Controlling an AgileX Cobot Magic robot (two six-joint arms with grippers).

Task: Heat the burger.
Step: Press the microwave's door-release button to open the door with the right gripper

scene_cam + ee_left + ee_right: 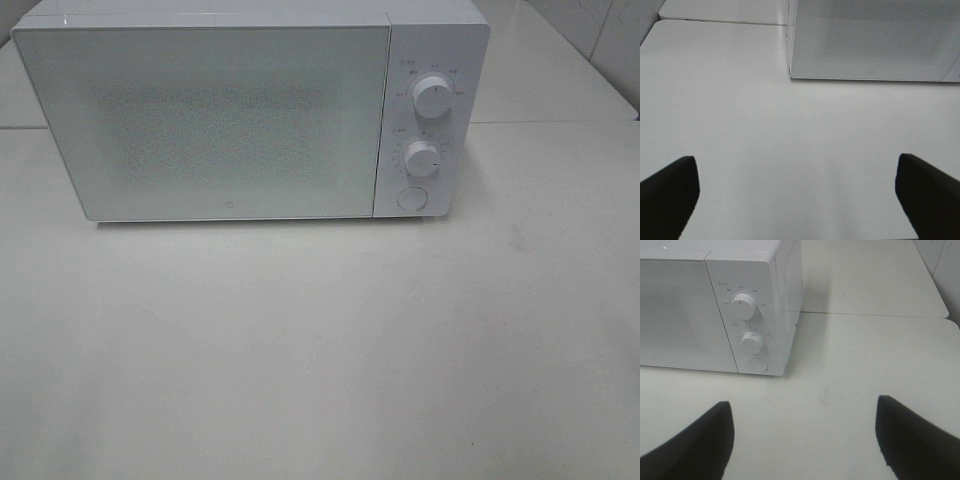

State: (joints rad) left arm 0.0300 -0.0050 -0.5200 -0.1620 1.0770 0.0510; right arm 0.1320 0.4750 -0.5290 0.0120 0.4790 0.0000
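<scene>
White bench (320, 350) holds one microwave (200, 120) with two knobs (434, 97) (423, 158) and one button (411, 198). Left tool (796, 162) and right tool (804, 404) gape, empty.

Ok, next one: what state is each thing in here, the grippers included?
Microwave door: shut.
Upper knob: setting too small to read.
Lower knob: setting too small to read.
Left gripper: open, empty.
Right gripper: open, empty.
Burger: not in view.

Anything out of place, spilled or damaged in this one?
Nothing spilled or damaged. The microwave stands upright on the table, door shut. Only oddity: no burger shows in any view.
</scene>
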